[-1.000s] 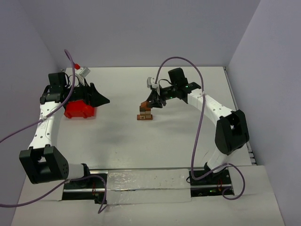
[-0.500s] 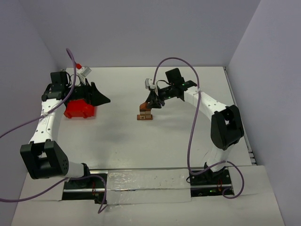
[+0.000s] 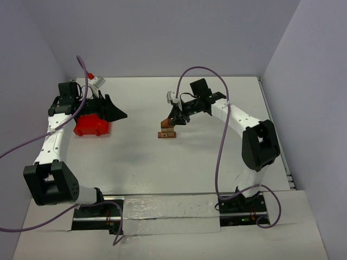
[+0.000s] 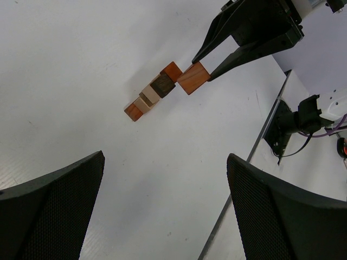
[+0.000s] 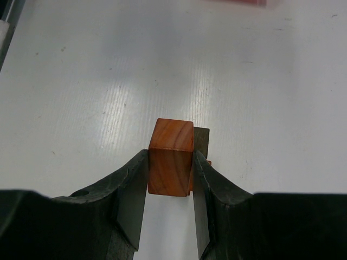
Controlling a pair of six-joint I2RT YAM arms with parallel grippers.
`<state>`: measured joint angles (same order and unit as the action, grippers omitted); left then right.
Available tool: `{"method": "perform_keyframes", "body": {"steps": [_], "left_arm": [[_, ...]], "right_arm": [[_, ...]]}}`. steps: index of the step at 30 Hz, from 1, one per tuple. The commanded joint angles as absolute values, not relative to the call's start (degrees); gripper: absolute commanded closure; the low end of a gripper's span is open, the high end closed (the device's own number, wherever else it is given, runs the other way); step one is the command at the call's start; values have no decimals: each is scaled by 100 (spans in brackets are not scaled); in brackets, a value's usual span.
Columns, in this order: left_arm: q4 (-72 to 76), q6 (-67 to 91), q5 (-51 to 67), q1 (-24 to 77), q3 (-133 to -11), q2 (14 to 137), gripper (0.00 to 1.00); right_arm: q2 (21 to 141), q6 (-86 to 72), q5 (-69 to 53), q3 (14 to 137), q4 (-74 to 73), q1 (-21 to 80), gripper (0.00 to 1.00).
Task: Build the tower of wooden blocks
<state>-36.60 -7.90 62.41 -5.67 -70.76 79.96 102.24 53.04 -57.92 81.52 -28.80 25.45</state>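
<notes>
The wood block tower (image 3: 167,132) stands mid-table as a short stack of tan, dark and reddish blocks; the left wrist view shows it as the tower (image 4: 152,96). My right gripper (image 3: 172,119) is shut on a reddish-brown wood block (image 5: 171,157), which sits between its pads just above and beside the stack's top. The right gripper (image 5: 171,165) hides most of the tower; a dark block (image 5: 202,141) and some reddish wood peek out behind. The held block (image 4: 193,78) is higher than the stack's top block. My left gripper (image 3: 113,111) is open and empty, over the table's left side.
A red plastic bin (image 3: 91,127) sits at the left, under and behind the left arm. Purple cables loop over both arms. The table's right edge (image 4: 265,127) shows in the left wrist view, with the right arm's base beyond it.
The right arm's elbow swung in and the gripper with its block shifted slightly left over the tower a second ago. Since half a second ago, nothing visibly moved.
</notes>
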Motion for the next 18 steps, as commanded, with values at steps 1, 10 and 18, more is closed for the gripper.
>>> {"method": "perform_keyframes", "body": {"steps": [1, 10, 18], "left_arm": [[-3472, -809, 6420, -541, -7286, 8011, 1], [-3437, -809, 6464, -536, -7256, 8077, 1], [-3463, -832, 6478, -531, -7269, 8153, 1]], "right_arm": [[10346, 5335, -5911, 8494, -2897, 2514, 97], [10510, 5374, -5815, 8603, -2983, 2514, 97], [10642, 5440, -5797, 8668, -3011, 2510, 97]]}}
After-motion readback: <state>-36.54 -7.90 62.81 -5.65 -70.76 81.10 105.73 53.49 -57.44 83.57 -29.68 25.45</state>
